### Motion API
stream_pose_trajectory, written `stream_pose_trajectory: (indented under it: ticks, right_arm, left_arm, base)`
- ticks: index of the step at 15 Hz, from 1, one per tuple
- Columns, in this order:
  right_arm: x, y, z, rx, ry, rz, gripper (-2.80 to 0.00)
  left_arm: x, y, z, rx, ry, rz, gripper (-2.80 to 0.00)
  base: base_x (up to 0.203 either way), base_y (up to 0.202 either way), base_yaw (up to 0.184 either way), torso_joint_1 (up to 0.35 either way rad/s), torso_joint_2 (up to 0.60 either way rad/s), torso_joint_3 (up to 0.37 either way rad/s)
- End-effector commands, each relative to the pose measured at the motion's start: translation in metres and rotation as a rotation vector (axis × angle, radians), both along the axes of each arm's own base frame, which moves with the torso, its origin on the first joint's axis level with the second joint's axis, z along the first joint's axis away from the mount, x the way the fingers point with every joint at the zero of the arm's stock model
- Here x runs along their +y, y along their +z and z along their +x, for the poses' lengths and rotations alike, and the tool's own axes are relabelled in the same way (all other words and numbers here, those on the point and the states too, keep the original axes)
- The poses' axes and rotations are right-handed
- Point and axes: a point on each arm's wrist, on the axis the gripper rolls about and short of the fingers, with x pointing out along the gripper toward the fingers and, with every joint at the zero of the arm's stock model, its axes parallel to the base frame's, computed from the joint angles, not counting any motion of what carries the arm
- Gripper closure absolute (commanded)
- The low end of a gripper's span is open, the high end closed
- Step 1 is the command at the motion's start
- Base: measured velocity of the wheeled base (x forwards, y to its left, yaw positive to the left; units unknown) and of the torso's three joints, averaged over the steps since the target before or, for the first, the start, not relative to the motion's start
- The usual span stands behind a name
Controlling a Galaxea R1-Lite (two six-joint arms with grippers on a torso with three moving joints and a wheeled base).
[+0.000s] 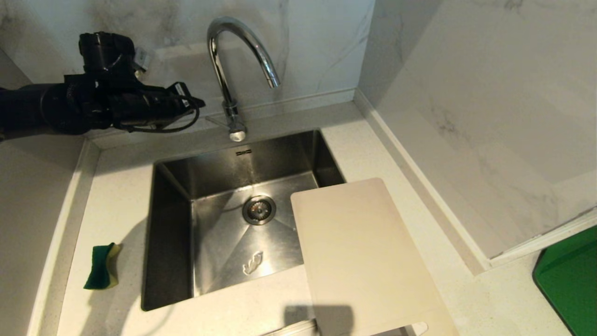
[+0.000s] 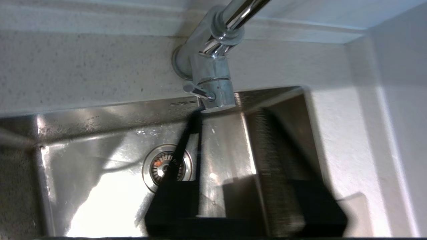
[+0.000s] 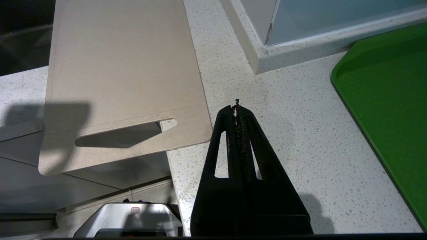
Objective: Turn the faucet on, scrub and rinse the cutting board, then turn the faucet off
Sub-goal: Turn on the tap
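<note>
Our left gripper [image 2: 233, 146] hangs with its dark fingers parted and empty, raised beside the faucet [image 1: 232, 70] — the thin side lever [image 2: 197, 91] juts just past the fingertips, over the steel sink [image 1: 172, 224]. The faucet's chrome gooseneck rises upright. The cutting board [image 1: 359, 252], smooth cream plastic, lies half across the sink's right rim, nearer our right gripper [image 3: 237, 110], which is pinched closed over the speckled counter [image 3: 293, 133].

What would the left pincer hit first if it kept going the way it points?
Most likely the faucet: the open left pincer aims at its base, by the small side lever. Depth is hard to judge.
</note>
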Motion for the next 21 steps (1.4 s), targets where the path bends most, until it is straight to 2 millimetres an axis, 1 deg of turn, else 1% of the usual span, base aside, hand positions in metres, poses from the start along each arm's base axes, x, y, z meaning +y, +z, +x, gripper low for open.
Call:
stream_pose_trajectory:
  ticks: [1,3,5,7,10,12,15,17,20,21]
  right_arm:
    - [0.000,0.000,0.000,0.000,0.000,0.000,0.00]
    - [0.000,0.000,0.000,0.000,0.000,0.000,0.00]
    - [0.000,0.000,0.000,0.000,-0.001,0.000,0.00]
    - [0.000,0.000,0.000,0.000,0.000,0.000,0.00]
    - [0.000,0.000,0.000,0.000,0.000,0.000,0.00]
    - [0.000,0.000,0.000,0.000,0.000,0.000,0.00]
    - [0.000,0.000,0.000,0.000,0.000,0.000,0.00]
    - [0.000,0.000,0.000,0.000,0.000,0.000,0.00]
    - [0.000,0.000,0.000,0.000,0.000,0.000,0.00]
    - [0.000,0.000,0.000,0.000,0.000,0.000,0.00]
  left_arm:
    - [-0.022,-0.005,-0.004,0.009,0.026,0.020,-2.80]
    - [-0.035,-0.004,-0.009,-0.001,0.057,0.039,-2.80]
    - [-0.042,-0.001,-0.010,-0.012,0.085,0.037,-2.80]
    - [-0.047,-0.009,-0.005,-0.004,0.198,0.061,-2.80]
    - [-0.051,-0.021,0.010,-0.045,0.360,0.034,-2.80]
    - [-0.062,-0.032,0.013,-0.029,0.438,-0.028,-2.80]
    - [-0.084,-0.035,0.005,-0.020,0.422,-0.119,-2.80]
    - [-0.090,-0.036,0.004,-0.024,0.407,-0.160,-2.80]
    - [-0.095,-0.048,0.014,-0.039,0.426,-0.191,-2.80]
    - [-0.095,-0.050,0.017,-0.058,0.457,-0.199,-2.80]
  base:
    - [0.000,0.000,0.000,0.000,0.00,0.000]
    - [0.000,0.000,0.000,0.000,0.00,0.000]
    - [0.000,0.000,0.000,0.000,0.00,0.000]
    - [0.000,0.000,0.000,0.000,0.00,0.000]
    - [0.000,0.000,0.000,0.000,0.00,0.000]
    - [0.000,0.000,0.000,0.000,0.00,0.000]
    - [0.000,0.000,0.000,0.000,0.00,0.000]
    - [0.000,0.000,0.000,0.000,0.00,0.000]
    - [0.000,0.000,0.000,0.000,0.00,0.000]
    - [0.000,0.000,0.000,0.000,0.00,0.000]
